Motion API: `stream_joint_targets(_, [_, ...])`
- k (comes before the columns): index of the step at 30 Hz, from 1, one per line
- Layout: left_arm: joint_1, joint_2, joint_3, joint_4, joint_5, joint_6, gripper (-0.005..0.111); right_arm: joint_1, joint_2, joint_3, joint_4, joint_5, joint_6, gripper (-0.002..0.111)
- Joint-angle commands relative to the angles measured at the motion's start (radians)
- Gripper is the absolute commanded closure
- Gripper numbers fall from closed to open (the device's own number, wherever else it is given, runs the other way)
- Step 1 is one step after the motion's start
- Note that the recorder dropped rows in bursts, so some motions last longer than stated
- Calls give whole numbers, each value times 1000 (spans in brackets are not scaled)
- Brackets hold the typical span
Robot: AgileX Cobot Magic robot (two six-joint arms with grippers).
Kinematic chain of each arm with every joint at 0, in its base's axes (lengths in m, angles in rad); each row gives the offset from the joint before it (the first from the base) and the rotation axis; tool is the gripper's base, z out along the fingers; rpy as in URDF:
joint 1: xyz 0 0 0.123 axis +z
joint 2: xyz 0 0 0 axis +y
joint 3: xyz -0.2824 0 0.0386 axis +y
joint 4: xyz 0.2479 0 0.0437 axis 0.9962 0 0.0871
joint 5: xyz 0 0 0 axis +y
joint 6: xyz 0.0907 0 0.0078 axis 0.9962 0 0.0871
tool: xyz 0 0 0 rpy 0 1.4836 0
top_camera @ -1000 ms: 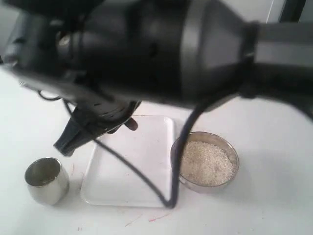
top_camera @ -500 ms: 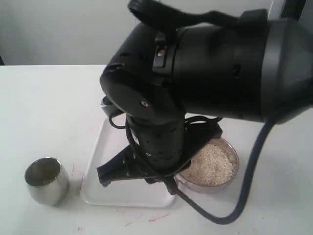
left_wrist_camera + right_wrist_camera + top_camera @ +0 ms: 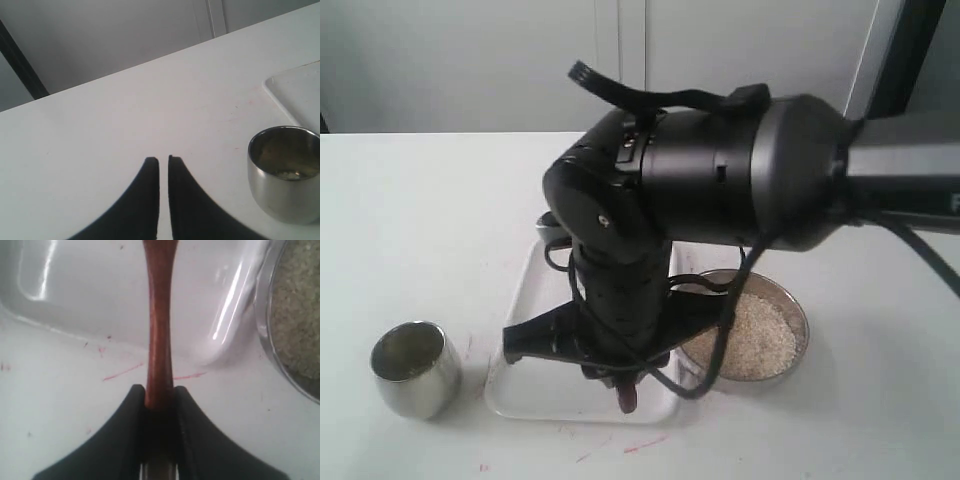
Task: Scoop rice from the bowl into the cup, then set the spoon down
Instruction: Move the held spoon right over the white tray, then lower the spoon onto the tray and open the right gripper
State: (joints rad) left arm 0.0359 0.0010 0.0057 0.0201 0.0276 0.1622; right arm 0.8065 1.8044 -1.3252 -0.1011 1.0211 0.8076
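Note:
The dark red-brown wooden spoon (image 3: 159, 330) has its handle clamped in my right gripper (image 3: 160, 390), which is shut on it. The handle runs over the front rim of the white tray (image 3: 90, 290); its oval bowl is out of view. In the exterior view a bit of the spoon (image 3: 627, 395) shows under the right arm (image 3: 720, 180). The steel bowl (image 3: 798, 312) holds the rice (image 3: 750, 335) to the right of the tray. The steel cup (image 3: 415, 365) stands left of the tray, with a few grains inside. My left gripper (image 3: 163, 160) is part open and empty, beside the cup (image 3: 285, 172).
The white tray (image 3: 520, 390) lies between cup and bowl, mostly hidden by the right arm and its cable (image 3: 720, 350). Red marks (image 3: 122, 371) streak the white table in front of the tray. A tray corner (image 3: 300, 90) shows beyond the cup.
The right arm has swung away from the camera and come down over the tray's front. The spoon now reaches past the tray's front edge. Cup and bowl have not moved.

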Motion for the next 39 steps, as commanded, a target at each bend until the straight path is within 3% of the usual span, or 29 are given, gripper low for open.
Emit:
stream_joint_targets(1, [-3, -1, -6, -11, -6, -1, 92, -92, 59, -46, 53, -82, -50, 108])
stream_joint_targets(9, [-3, -1, -6, -11, -6, -1, 92, -99, 160, -163, 56, -156, -46, 108])
stream_joint_targets(21, [-3, -1, -6, -11, -6, -1, 92, -99, 222, -165, 3, -156, -46, 108])
stream_joint_targets(31, [-3, -1, -6, -11, -6, -1, 92, -99, 254, -165, 19, -24, -50, 108])
stream_joint_targets(39, [-3, -1, -6, -11, -6, -1, 92, -100, 267, -174, 15, -127, -46, 108])
